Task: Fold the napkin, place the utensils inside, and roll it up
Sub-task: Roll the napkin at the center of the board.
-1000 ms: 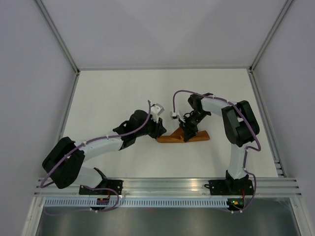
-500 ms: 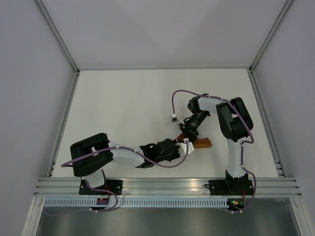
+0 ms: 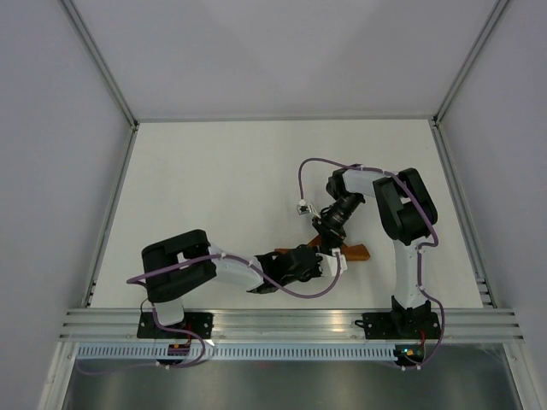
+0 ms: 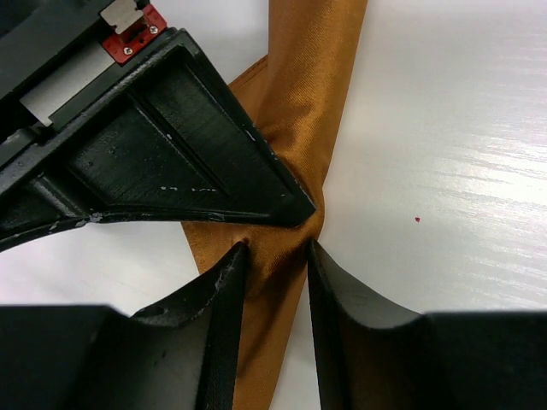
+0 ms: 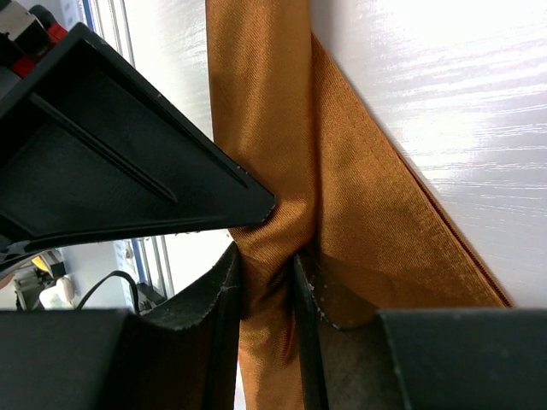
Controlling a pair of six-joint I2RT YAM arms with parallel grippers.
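The napkin (image 3: 355, 251) is a narrow orange-brown roll lying near the table's front right. It fills the middle of the left wrist view (image 4: 308, 102) and the right wrist view (image 5: 256, 102). My left gripper (image 3: 330, 254) reaches it from the near side, and its fingers (image 4: 275, 265) are part open around the roll. My right gripper (image 3: 331, 239) comes from the far side, and its fingers (image 5: 265, 282) pinch the cloth at the same spot. The two grippers' tips almost touch. The utensils are not in view.
The white table (image 3: 214, 171) is walled on the left, back and right. An aluminium rail (image 3: 291, 320) with both arm bases runs along the near edge. The left arm's forearm lies low across the front middle of the table.
My left arm has swung from the napkin's left side round to its near side and now has it between its part-open fingers. The napkin has turned and shifted towards the front right. My right gripper has kept hold.
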